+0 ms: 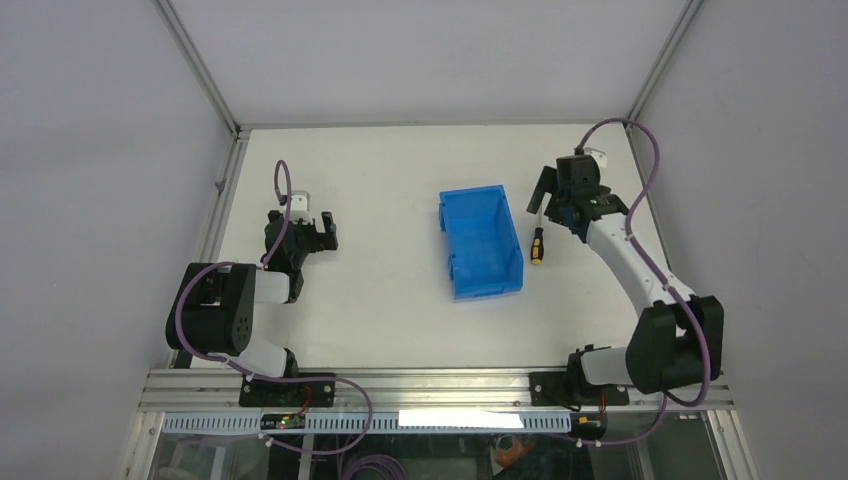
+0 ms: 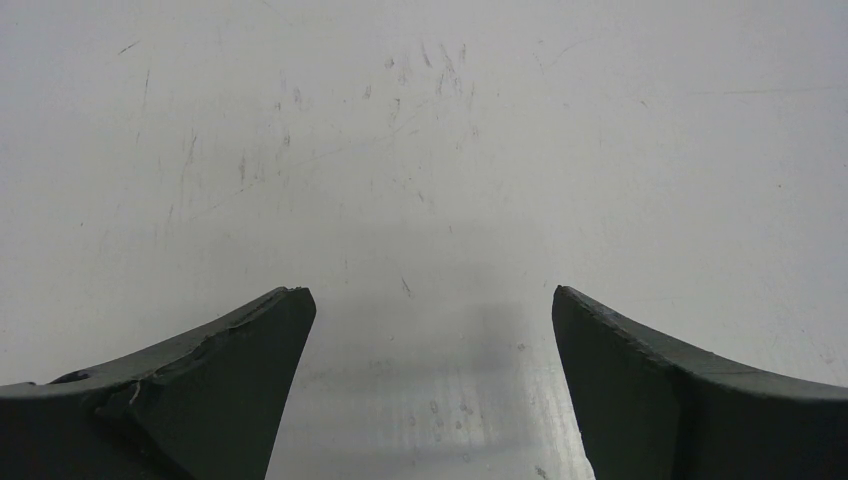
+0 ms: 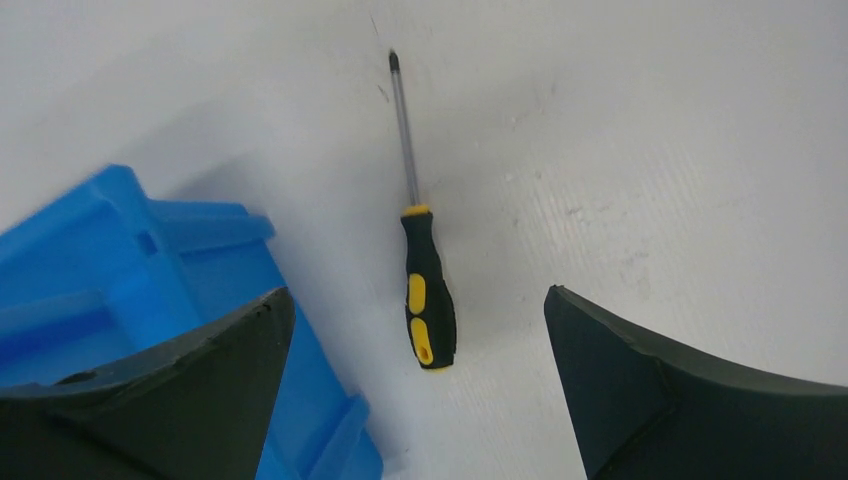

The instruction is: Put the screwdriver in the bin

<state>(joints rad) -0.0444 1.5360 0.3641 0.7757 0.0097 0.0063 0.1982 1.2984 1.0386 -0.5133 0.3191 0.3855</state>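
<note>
The screwdriver [image 1: 537, 246], with a yellow-and-black handle and a thin dark shaft, lies flat on the white table just right of the blue bin [image 1: 480, 243]. My right gripper [image 1: 543, 198] hovers above its far end, open and empty. In the right wrist view the screwdriver [image 3: 427, 305] lies between the open fingers, handle nearest the camera and tip pointing away, with the bin [image 3: 120, 270] at the left, apart from it. My left gripper [image 1: 316, 230] is open and empty over bare table at the left; it also shows in the left wrist view [image 2: 433, 292].
The white table [image 1: 380, 300] is enclosed by grey walls with metal frame posts at the back corners. An aluminium rail [image 1: 440, 385] runs along the near edge by the arm bases. Purple cables loop from both arms.
</note>
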